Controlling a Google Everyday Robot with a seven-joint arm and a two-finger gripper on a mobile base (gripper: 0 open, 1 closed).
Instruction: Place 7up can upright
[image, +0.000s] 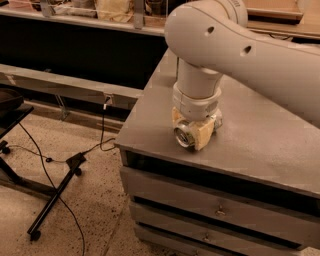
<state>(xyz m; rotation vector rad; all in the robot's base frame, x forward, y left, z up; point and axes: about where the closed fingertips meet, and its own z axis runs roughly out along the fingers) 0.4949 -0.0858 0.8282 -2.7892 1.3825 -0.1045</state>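
Dim warm light, glint on 7up can (184, 135) in jaws above cabinet (250, 150)

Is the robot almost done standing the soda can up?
Partly. The pincer already grips the can. Right now it holds it low at the grey cabinet top, near the front edge, tipped sideways with its shiny end facing us. Left to do: turn it upright, set it down, let go.
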